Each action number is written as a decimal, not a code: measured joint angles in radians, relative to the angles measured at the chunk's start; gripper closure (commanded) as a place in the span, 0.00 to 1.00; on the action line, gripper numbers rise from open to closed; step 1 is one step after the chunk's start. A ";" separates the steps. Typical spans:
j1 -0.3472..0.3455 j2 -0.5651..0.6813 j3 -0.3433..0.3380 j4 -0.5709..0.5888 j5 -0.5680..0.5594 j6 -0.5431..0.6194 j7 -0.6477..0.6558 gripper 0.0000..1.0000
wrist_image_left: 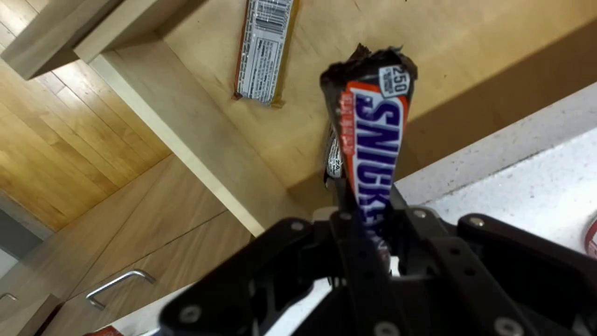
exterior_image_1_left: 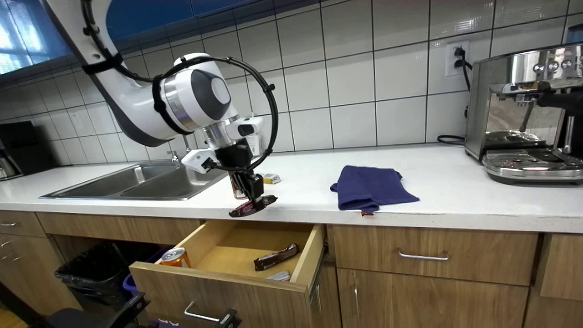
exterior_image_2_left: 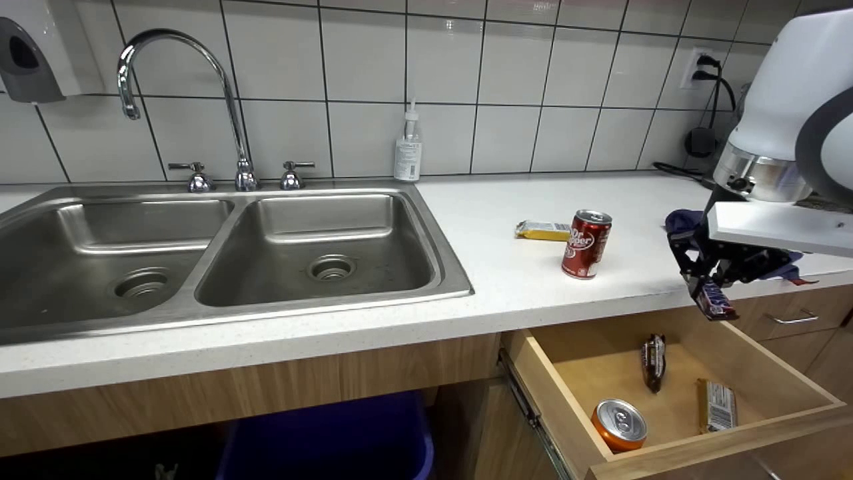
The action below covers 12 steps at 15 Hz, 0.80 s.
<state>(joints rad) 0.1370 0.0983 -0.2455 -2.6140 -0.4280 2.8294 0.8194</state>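
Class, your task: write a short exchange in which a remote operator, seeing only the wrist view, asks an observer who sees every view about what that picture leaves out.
Operator: My pincer grips a Snickers bar, but my picture cuts off part of the drawer. What stands there?
Observer: An orange can, upright in a front corner; both exterior views show it.
Operator: I also get only part of the counter. What lies farther back on it?
Observer: A yellow-wrapped bar, near the upright Dr Pepper can.
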 measured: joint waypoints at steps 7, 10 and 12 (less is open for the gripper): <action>0.019 -0.007 0.026 -0.043 -0.052 0.000 0.084 0.96; 0.026 0.000 0.026 -0.048 -0.072 0.000 0.111 0.96; 0.028 0.010 0.025 -0.049 -0.085 0.000 0.129 0.96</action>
<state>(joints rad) 0.1650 0.1082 -0.2202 -2.6626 -0.5130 2.8294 0.9487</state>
